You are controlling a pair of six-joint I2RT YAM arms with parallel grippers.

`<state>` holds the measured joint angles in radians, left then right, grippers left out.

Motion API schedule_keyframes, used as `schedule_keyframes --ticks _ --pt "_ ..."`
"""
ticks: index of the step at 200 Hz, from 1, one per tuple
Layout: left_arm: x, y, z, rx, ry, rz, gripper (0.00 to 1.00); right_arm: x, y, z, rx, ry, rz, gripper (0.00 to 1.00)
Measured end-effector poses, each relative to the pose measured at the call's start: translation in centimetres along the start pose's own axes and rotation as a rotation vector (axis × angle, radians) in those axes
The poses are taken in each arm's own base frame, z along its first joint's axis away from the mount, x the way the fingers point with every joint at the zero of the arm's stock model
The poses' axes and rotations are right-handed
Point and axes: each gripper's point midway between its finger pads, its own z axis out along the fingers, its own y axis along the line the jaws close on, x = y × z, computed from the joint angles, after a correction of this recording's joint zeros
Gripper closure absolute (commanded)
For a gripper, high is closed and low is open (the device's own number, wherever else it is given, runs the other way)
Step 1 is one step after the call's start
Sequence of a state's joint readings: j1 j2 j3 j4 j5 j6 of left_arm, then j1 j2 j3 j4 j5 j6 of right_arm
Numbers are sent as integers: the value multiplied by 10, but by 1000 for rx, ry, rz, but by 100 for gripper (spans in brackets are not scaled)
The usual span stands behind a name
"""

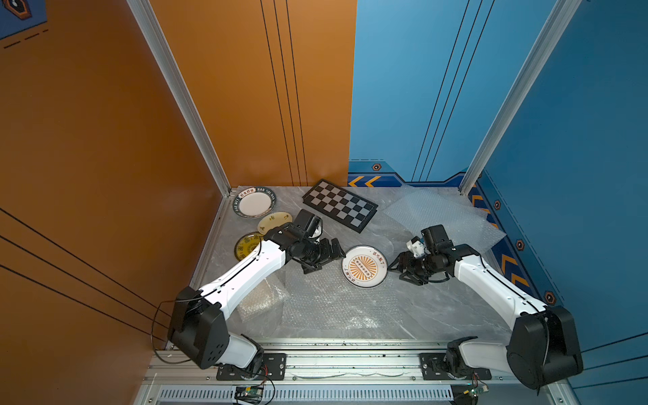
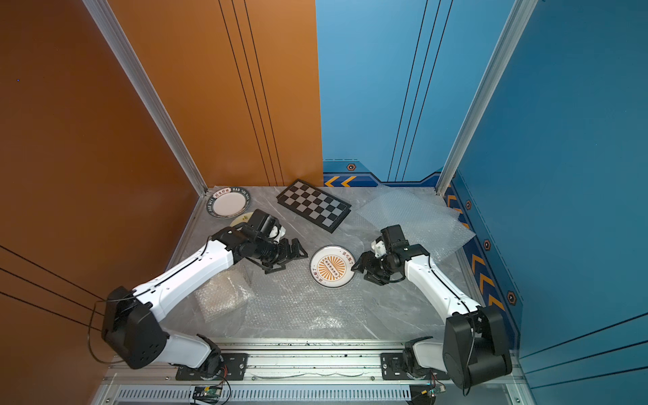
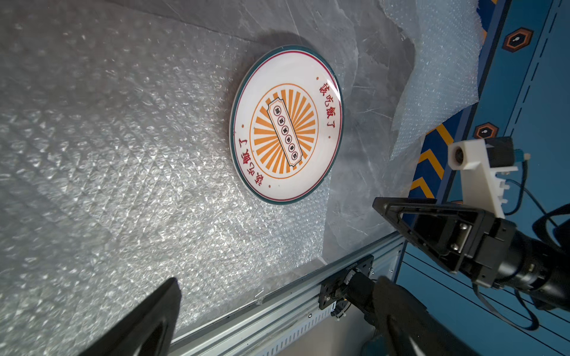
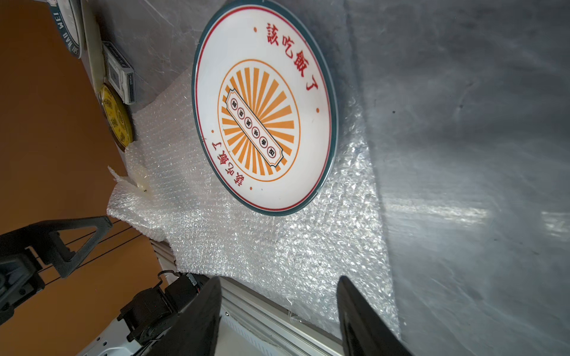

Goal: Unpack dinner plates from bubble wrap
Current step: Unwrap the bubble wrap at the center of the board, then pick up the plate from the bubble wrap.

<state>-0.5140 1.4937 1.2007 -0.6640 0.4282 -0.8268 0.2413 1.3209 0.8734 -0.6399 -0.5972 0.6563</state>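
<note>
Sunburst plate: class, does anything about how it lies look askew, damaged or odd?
The sunburst plate straddles the edge of a bubble wrap sheet, partly on bare table, so it may sit unevenly. No chip or crack shows.

Both top views look steeply down from high above the near edge, facing the far wall. They share almost the whole scene, counter [image 1: 438,308] included. Each wrist camera sits close behind its own jaws, low over the counter and tilted across it. Both wrist views share the sunburst plate [image 3: 287,123] and the bubble wrap [image 3: 123,154] under it.
</note>
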Motion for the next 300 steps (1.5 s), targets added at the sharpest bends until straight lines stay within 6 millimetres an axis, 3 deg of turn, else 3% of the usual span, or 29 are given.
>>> schedule_keyframes --ticks 48,85,135,190,195,300 --pt "-27 7 42 48 91 4 3 2 -9 25 9 11 39 41" --pt "-38 9 63 84 140 24 7 9 -12 51 11 16 67 44" --pt "-46 11 80 102 177 47 10 0 -16 74 15 19 103 46" --pt "-55 20 90 97 187 59 12 -10 -14 83 18 12 103 48" --pt "-55 20 91 96 188 58 18 -12 -14 85 19 13 103 48" --pt "-65 10 115 98 210 92 32 -29 -21 87 43 -22 122 53"
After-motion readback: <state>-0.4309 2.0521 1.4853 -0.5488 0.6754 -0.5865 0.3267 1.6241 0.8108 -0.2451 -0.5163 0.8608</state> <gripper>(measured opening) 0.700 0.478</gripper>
